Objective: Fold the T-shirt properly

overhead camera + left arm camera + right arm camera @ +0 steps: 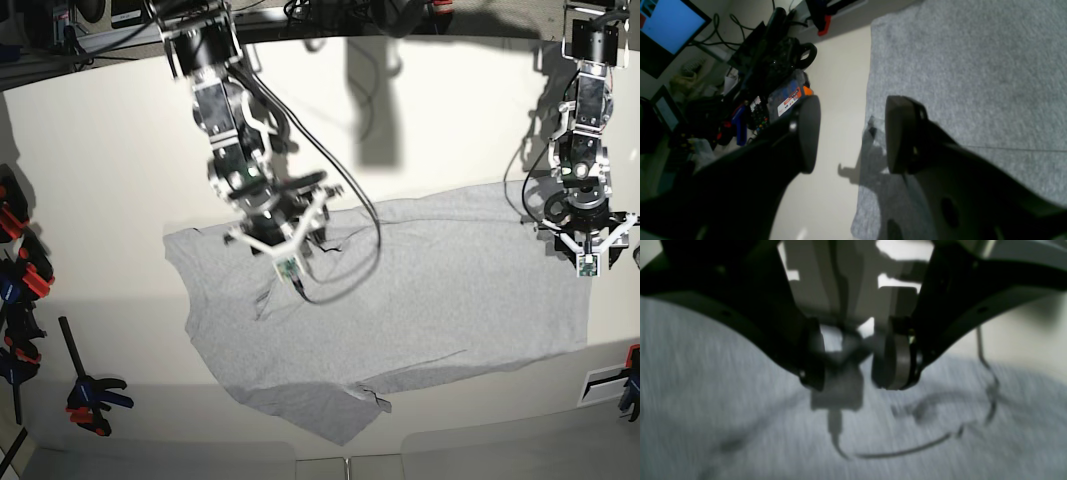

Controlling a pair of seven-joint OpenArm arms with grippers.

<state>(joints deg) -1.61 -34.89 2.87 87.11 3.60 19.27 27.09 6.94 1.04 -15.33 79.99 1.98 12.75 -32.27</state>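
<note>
A grey T-shirt (400, 300) lies spread, plain side up, across the middle of a pale surface (110, 170), its cloth rumpled, with a sleeve reaching toward the near edge and one edge running close to the far right of the base view.

The right gripper (848, 356) hangs low over the shirt's upper left portion as seen from the base camera. Its jaws stand parted with nothing between them; the wrist view, blurred, shows grey fabric just beneath the tips, and whether the tips touch the cloth cannot be told. A dark cable (345, 230) loops from this arm down across the shirt.

The left gripper (851, 133) sits at the shirt's right-hand edge in the base view. Its jaws are also released and empty: one finger (808, 133) is over bare surface, the other over the cloth, so the shirt's edge runs between them in the wrist view. The gripper's shadow falls on the shirt and on the surface below.

Orange-and-black clamps (20, 270) line the left edge of the base view. Beyond the surface, the left wrist camera takes in a lit monitor (666, 26) and a tangle of tools and cables.
</note>
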